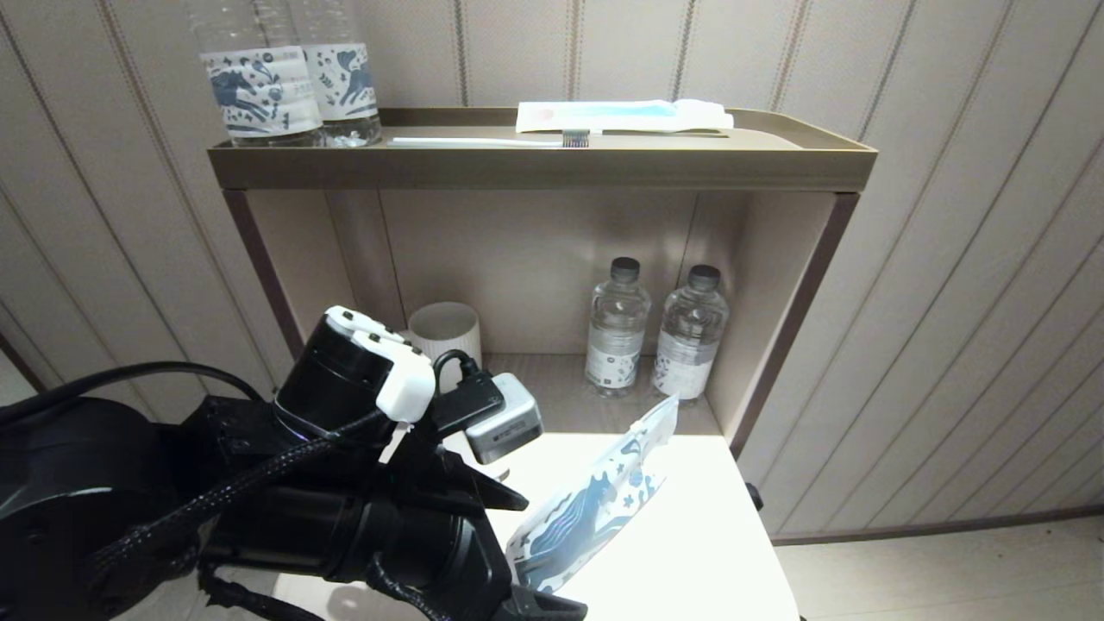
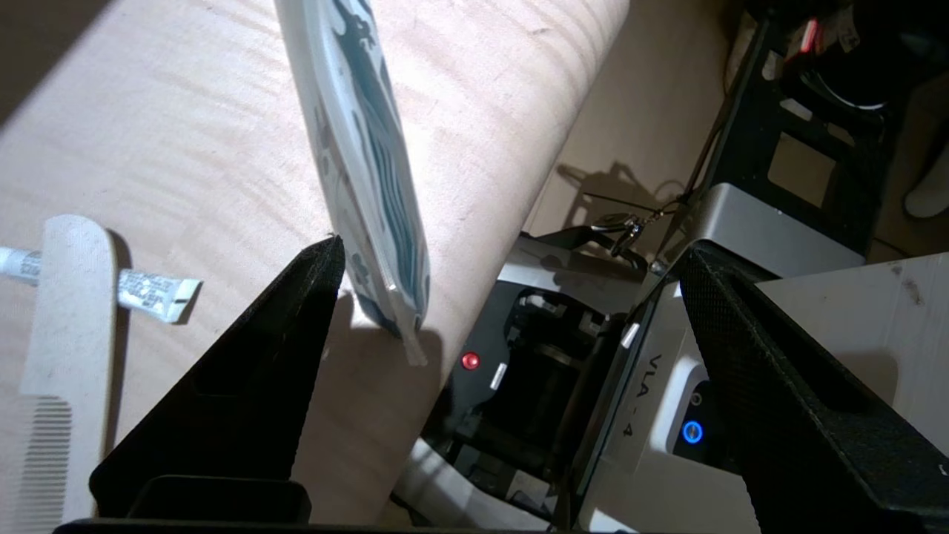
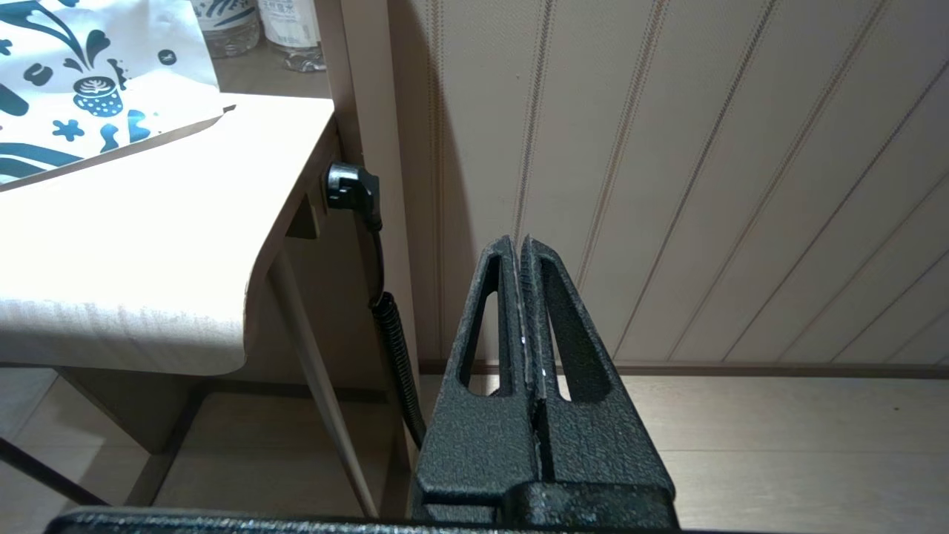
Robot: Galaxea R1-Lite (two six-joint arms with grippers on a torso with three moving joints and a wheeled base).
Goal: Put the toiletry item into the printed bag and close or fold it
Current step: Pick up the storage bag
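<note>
Comb, slim flat white plastic [image 2: 67, 356], lies flat on pale wood tabletop [image 2: 185, 148], long axis roughly along left gripper [image 2: 511, 259] reach, just outside one finger. White horse-print pouch [image 1: 595, 504] stands tilted between wide-open jaws, nothing held. Right gripper [image 3: 525, 248] pinched closed, parked beyond tabletop's right edge, so left's nearer.

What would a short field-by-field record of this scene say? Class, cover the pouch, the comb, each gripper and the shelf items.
Printed pouch: printed bag stands tilted on the white table, one end raised.
Comb: white comb lies flat on the table, outside the pouch, across a small sachet.
Left gripper: left gripper is open, one finger tip beside the pouch's lower end, gripping nothing.
Right gripper: right gripper is shut, empty, off the table's edge near the wall.
Top shelf: toothbrush, wrapped packet, labelled bottles.
</note>
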